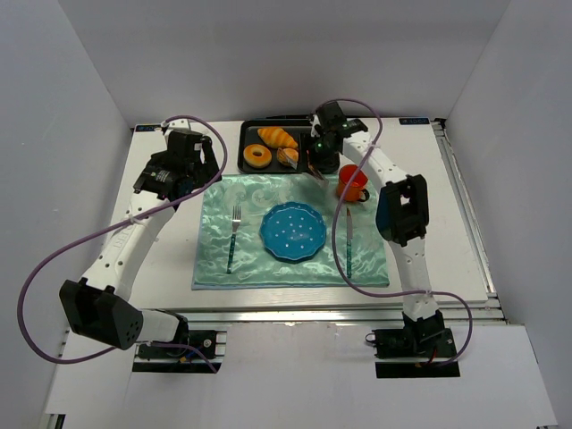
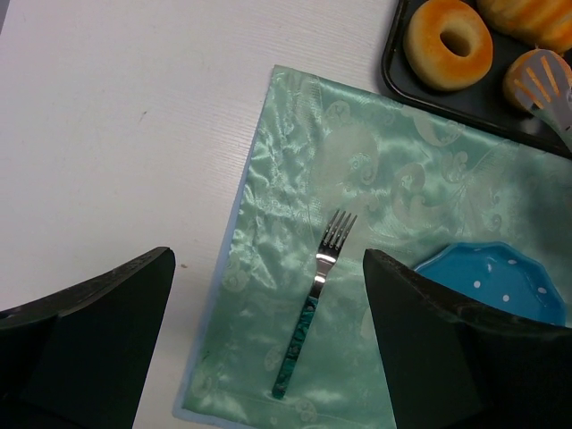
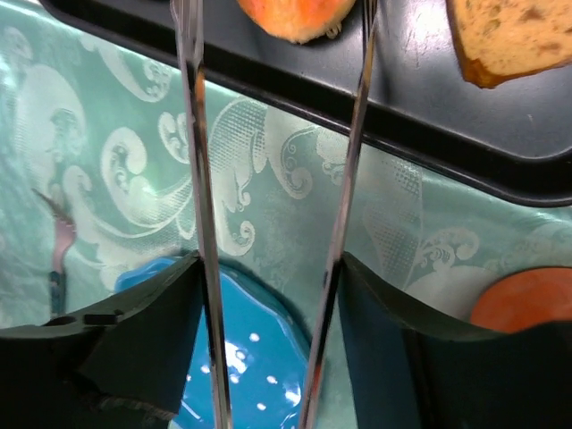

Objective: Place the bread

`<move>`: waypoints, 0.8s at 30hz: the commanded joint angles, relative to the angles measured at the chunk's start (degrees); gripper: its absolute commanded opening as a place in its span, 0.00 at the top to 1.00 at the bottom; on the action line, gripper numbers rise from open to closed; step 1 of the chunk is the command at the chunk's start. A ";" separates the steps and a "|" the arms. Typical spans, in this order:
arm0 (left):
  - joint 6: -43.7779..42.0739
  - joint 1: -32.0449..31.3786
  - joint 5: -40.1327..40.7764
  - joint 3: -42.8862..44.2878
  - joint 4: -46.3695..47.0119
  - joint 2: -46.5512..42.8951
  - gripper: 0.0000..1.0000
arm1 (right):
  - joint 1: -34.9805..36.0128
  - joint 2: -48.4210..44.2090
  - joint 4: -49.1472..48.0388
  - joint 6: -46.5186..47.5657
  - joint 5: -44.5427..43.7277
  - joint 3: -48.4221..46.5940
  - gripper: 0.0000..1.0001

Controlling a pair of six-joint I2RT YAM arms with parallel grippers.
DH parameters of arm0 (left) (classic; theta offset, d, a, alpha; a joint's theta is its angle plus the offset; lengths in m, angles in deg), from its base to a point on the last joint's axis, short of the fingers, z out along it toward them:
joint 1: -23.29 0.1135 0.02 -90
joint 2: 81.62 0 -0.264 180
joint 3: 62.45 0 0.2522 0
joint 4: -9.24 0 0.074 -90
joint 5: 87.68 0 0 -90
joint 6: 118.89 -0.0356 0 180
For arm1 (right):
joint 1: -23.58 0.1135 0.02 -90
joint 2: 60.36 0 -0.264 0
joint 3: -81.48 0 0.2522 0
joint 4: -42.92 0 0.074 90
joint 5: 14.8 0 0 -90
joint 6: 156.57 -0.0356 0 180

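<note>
A black tray (image 1: 249,130) at the back holds a croissant (image 1: 277,137), a ring-shaped bread (image 1: 257,156) and a round bread (image 1: 288,157). My right gripper (image 1: 320,164) is closing on metal tongs (image 3: 198,179), whose two arms run between its fingers. The arms are spread either side of an orange bread (image 3: 295,18) on the tray (image 3: 429,107); their tips are out of the wrist frame. In the left wrist view a tong tip (image 2: 547,80) lies over the round bread (image 2: 518,89). My left gripper (image 2: 268,340) hangs open above the mat's left side.
A blue plate (image 1: 292,232) sits mid-mat on a green cloth (image 1: 214,259), with a fork (image 1: 235,234) to its left and a knife (image 1: 349,246) to its right. A red cup (image 1: 351,182) stands beside the right arm. A cut bread piece (image 3: 514,36) lies further right on the tray.
</note>
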 commanded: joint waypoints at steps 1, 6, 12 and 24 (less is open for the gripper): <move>-0.41 0.18 1.21 -0.67 -0.49 -2.40 0.02 | 1.00 0.99 -0.02 2.34 -1.39 0.40 0.36; -0.50 0.18 1.30 -0.94 -0.67 -2.66 0.02 | 1.18 0.64 0.25 2.61 -3.15 0.40 0.63; -0.50 0.18 1.21 -1.37 -0.67 -3.80 0.02 | 1.18 -2.35 0.07 1.12 -2.80 -1.71 0.73; -1.29 0.18 -0.63 -1.55 0.56 -6.44 0.02 | 1.79 -23.69 -0.28 -2.14 5.19 15.22 0.73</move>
